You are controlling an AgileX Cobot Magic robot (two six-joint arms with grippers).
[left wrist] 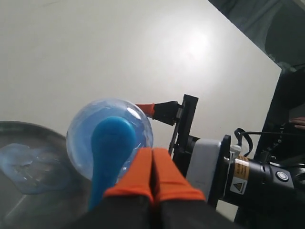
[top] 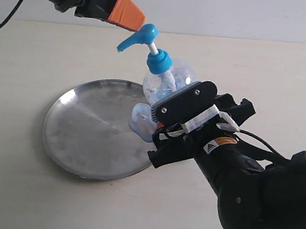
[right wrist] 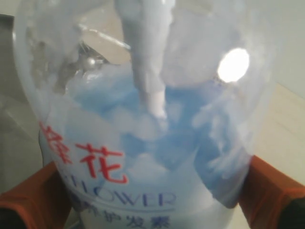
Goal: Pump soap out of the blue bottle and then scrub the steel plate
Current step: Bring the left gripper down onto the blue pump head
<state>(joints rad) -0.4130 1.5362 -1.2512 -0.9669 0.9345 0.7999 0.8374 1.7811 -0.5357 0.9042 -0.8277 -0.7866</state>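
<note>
Orange-tipped, your right gripper (top: 157,119) is squeezing the bottle (top: 174,78); your left gripper (top: 135,18), fingers pinched together, is hanging right at the pump (top: 143,35).

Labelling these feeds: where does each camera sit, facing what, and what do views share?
Exterior view: off the arms, looking down at the table; both arms show, left gripper above the blue bottle, right gripper round it.
Left wrist view: on the left arm, looking down past shut fingers at the pump head; right arm shows.
Right wrist view: on the right arm, facing the bottle's label; orange fingers flank it.
Shared: all see the bottle; exterior and left wrist see soap on the steel plate.
</note>
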